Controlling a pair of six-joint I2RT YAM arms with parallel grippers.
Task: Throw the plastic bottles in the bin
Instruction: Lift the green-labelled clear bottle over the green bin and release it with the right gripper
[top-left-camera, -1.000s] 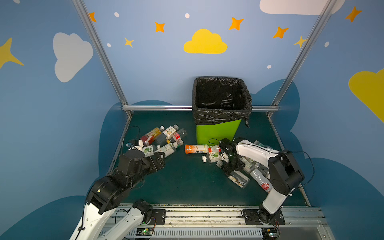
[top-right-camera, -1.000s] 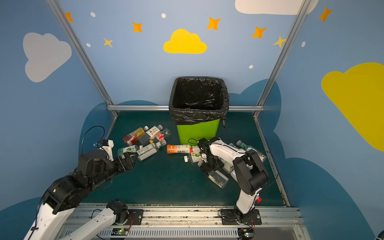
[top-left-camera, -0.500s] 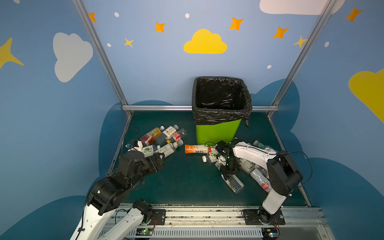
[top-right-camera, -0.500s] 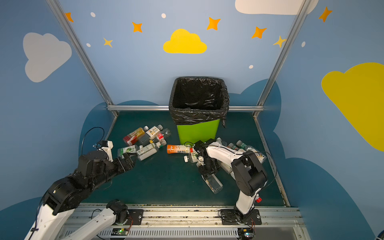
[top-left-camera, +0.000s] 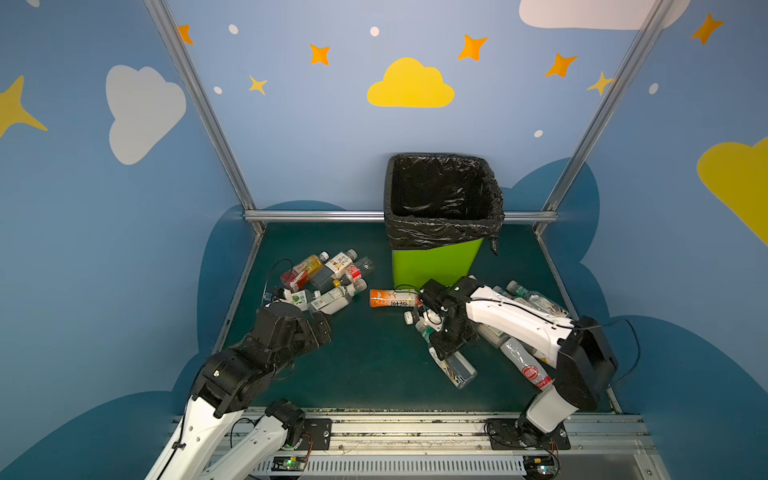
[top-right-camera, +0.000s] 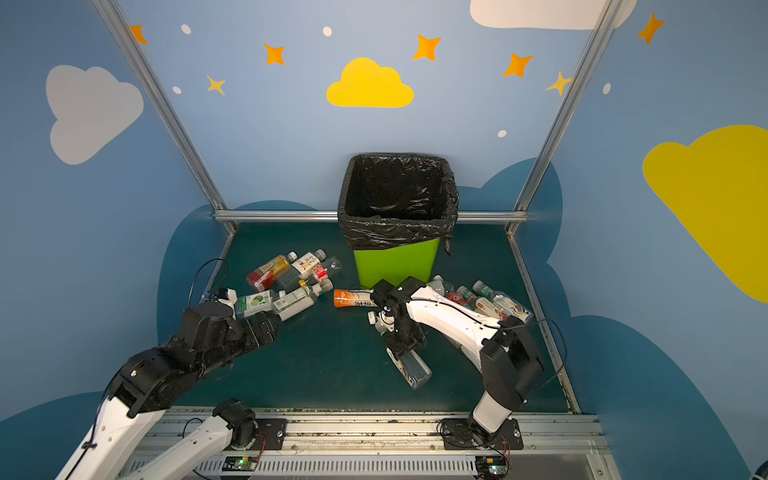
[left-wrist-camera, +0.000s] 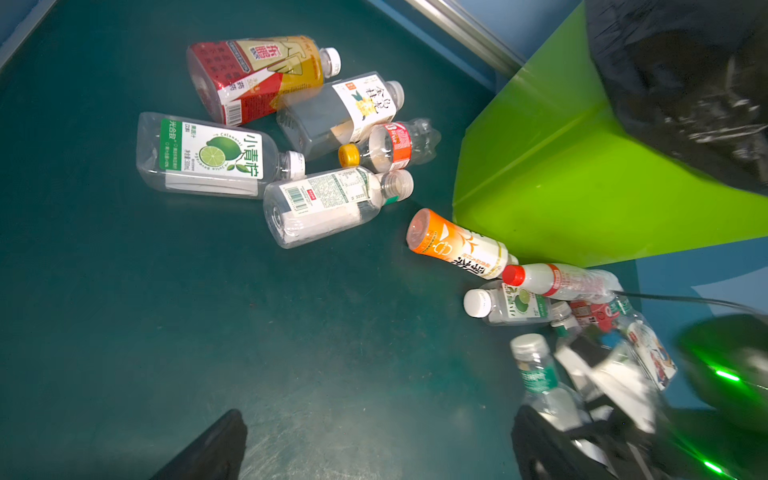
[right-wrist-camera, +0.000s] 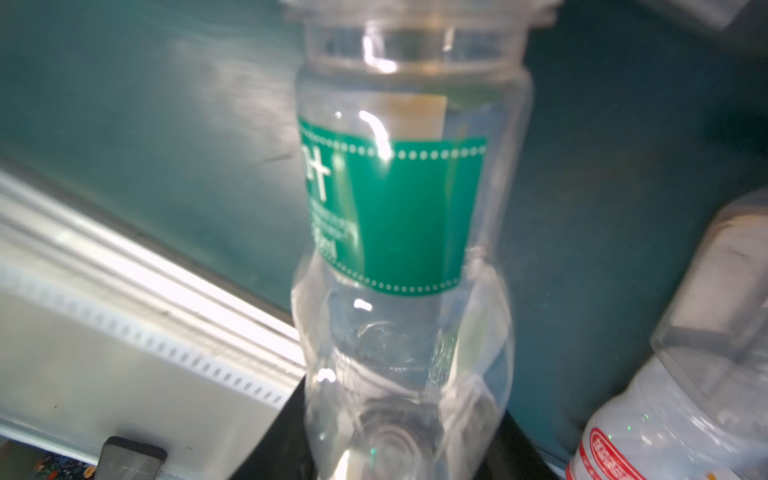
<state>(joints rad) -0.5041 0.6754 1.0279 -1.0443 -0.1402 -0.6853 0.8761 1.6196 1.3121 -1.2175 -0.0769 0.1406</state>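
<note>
Right wrist view fills with the green-label bottle (right-wrist-camera: 395, 216). The right gripper (top-left-camera: 449, 352) has its jaws pressed in on the clear body near one end, and the thin wall is dented there. In a top view the bottle lies low over the bench (top-left-camera: 374, 386), in front of the bin (top-left-camera: 436, 266) and beside the right-hand pile (top-left-camera: 525, 305). Whether it has left the surface I cannot tell. I judge the grip made, so I'd lift straight up, clear of the neighbours and above the tall rim, then let go only over the black liner (top-left-camera: 440, 187). Soft plastic may slip, so no fast swings. The left gripper (top-left-camera: 323, 326) hangs wide open and empty near the left pile (top-left-camera: 328, 278).
</note>
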